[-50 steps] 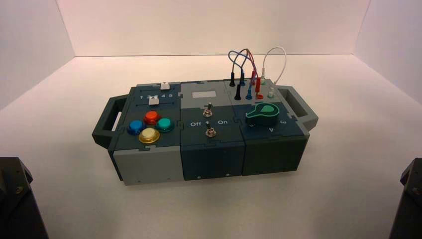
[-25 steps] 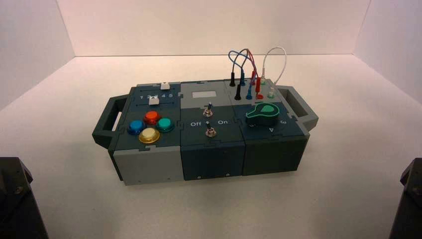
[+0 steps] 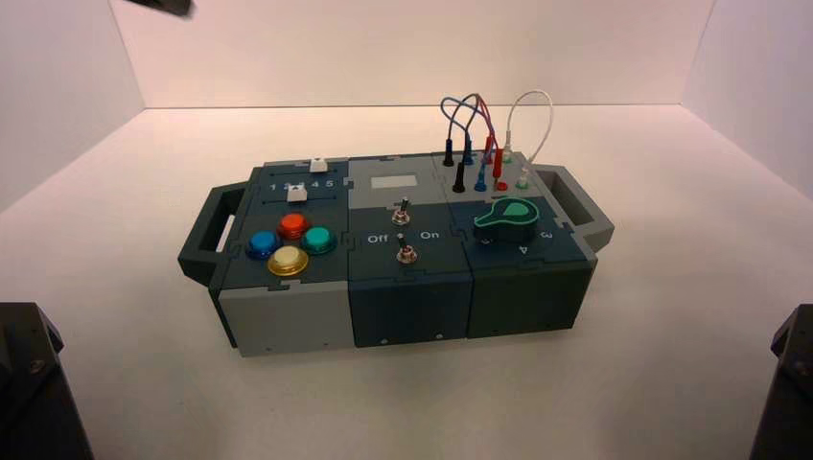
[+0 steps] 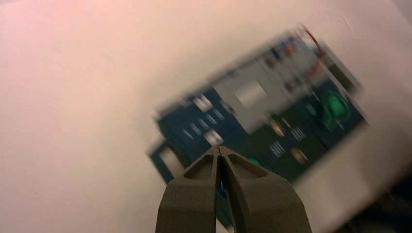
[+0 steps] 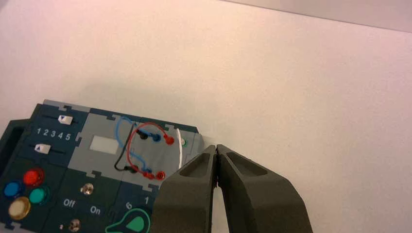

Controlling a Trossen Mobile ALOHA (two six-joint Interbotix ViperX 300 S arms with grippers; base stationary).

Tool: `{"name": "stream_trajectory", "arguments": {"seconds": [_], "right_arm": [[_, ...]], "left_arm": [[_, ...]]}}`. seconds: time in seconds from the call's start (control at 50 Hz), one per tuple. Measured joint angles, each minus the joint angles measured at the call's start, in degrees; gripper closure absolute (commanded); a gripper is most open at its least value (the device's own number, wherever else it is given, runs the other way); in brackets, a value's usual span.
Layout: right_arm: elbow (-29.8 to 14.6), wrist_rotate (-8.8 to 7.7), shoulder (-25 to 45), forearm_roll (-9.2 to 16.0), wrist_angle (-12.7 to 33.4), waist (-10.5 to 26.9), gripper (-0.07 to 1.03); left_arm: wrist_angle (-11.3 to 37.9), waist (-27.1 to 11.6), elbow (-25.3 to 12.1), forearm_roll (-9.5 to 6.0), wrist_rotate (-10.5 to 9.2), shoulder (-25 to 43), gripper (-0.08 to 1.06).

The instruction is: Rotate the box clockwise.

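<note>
Left wrist view: shows blurred box (image 4: pixel 274 128) partly hidden behind closed, empty left claw (image 4: pixel 219 148); find right claw (image 5: pixel 216 146) likewise closed, empty, both above desk (image 3: pixel 406 398).

Pale walls (image 3: pixel 412 53) around white tabletop (image 3: pixel 671 383); thin dark seam between; soft light.

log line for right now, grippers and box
left gripper: shut, above box | right gripper: shut, above table | panel box: on table, ungripped | clockwise turn: no gripper engaged
</note>
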Motion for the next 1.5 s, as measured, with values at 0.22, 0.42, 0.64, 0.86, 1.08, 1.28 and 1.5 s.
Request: {"name": "stream_trajectory", "arguments": {"seconds": [0.22,0.42,0.64,0.86,1.08,1.28,1.5], "right_arm": [[-6.24,-0.18,11.78,0.26,2.81,1.85,0.98],[-12.04,-0.18,20.65,0.62,4.48,4.48,0.98],[-17.58,-0.18,29.62,1.14,5.27,6.06,0.98],[-21.27,-0.26,35.60,1.67,5.80,6.06,0.98],[-24.96,-0.35,40.78,2.81,6.33,6.24,0.98],[-27.77,-0.35,45.70,3.69,6.77,6.50,0.98],[-28.92,-0.35,49.66,4.31,6.94,7.29,0.98]], "left_arm": [[8.44,-6.94,-2.55,-5.45,-2.37,6.77,1.01],[13.18,-10.90,-3.08,-9.93,-4.31,10.81,1.01],[13.27,-14.94,-2.37,-12.66,-4.66,15.47,1.01],[12.13,-18.37,-1.49,-13.18,-4.75,21.53,1.01],[10.81,-22.32,-1.67,-13.18,-4.75,29.00,1.01],[10.02,-24.26,-2.29,-13.27,-4.75,33.13,1.01],[9.14,-26.10,-2.46,-13.27,-4.75,36.74,1.01]]}}
